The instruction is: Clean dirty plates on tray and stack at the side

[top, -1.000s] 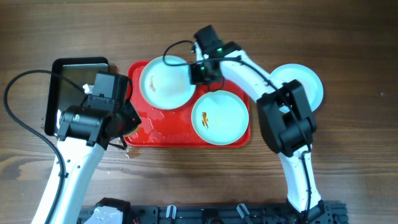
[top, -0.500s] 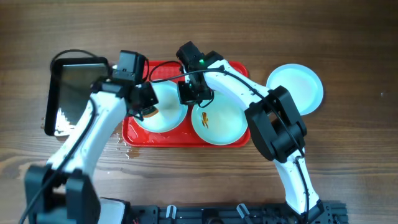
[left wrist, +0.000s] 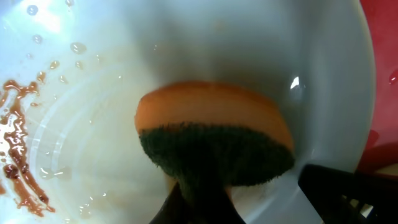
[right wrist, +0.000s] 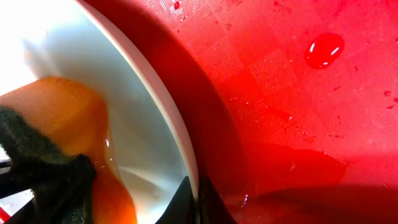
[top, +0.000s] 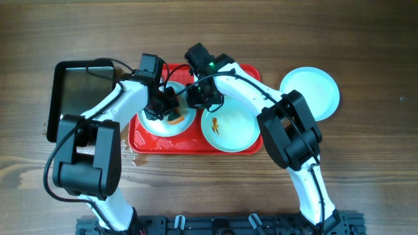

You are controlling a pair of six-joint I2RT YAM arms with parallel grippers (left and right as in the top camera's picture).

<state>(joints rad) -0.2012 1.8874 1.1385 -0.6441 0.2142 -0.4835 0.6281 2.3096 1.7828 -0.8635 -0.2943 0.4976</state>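
On the wooden counter (top: 366,170), the red tray (top: 196,142) carried a smeared plate (top: 153,124). The left claw (top: 167,108), clamped on a sponge (top: 175,118), pressed it into the plate, while the right claw (top: 199,99) pinched the plate's rim.

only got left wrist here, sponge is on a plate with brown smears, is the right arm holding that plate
Observer: Yes. The right gripper is shut on the rim of the left plate, right next to the sponge.
Operator: any other dirty ones on there
Observer: One. A second plate sits to its right on the tray, with an orange-brown smear.
Operator: any set aside
Observer: A third plate lies on the table past the tray's right end. It looks clean from overhead.
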